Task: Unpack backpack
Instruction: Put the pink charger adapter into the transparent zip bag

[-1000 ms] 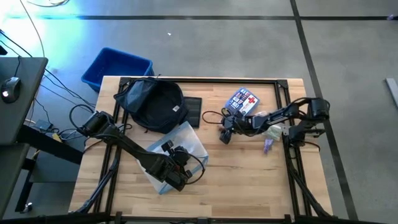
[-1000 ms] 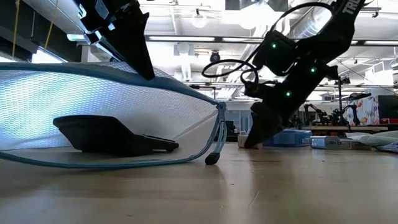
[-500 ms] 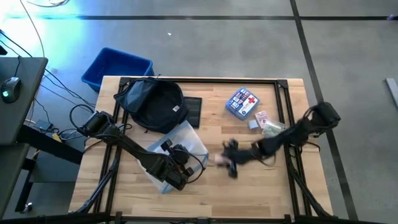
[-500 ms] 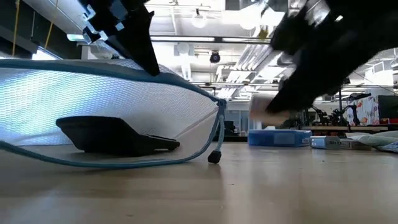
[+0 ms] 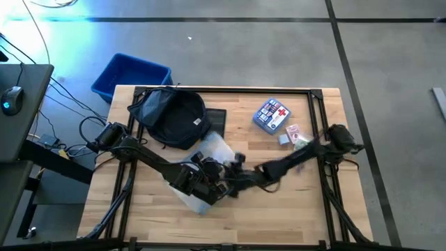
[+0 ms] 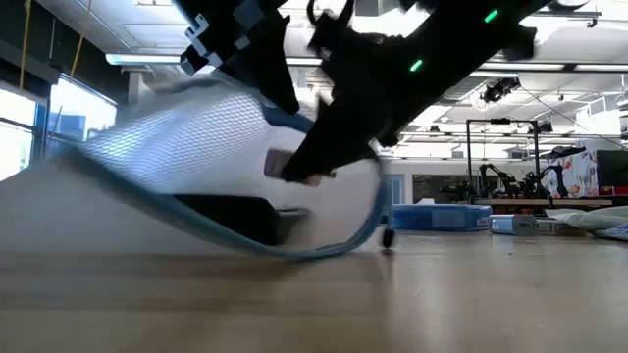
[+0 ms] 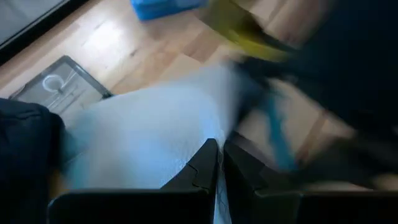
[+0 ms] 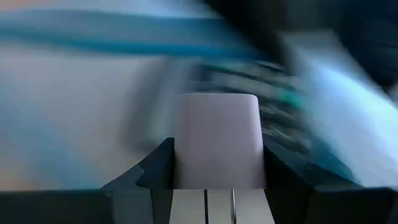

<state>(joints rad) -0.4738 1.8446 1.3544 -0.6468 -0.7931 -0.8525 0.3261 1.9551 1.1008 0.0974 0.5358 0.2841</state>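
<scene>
The dark navy backpack point(image 5: 171, 117) lies on its back at the table's far left, and no gripper touches it. Nearer the middle lies a translucent white mesh pouch point(image 5: 209, 152) with blue trim, a dark flat item point(image 6: 235, 214) inside it. My left gripper point(image 6: 285, 98) is shut on the pouch's upper side. My right gripper point(image 6: 299, 172) reaches in from the table's right and is shut on a small pale block point(image 8: 217, 124) at the pouch's open mouth. My left gripper pinches the pouch's upper mesh layer point(image 7: 211, 186) between its two fingers, coming slanting down from above. That layer is held up like a tent, while the pouch's underside point(image 6: 245, 245) rests on the table. My right gripper pinches the pale block by two opposite sides point(image 8: 186, 143) between its two fingers. It comes slanting down from the table's right. The block is lifted clear of the table, at the pouch's blue-trimmed opening point(image 6: 378, 211).
A bright-blue bin point(image 5: 131, 75) stands beyond the table's far left corner. A blue pouch with a red cross point(image 5: 272, 115) and small packets point(image 5: 293, 136) lie at the far right. A dark flat panel point(image 5: 217, 122) lies beside the backpack. Bare wood stretches along the near edge.
My right gripper has swept from beside the red-cross pouch toward the table's left and near side, carrying the pale block up to the mesh pouch's mouth. My left gripper has shifted slightly, and the pouch's raised upper side has tilted and moved with it.
</scene>
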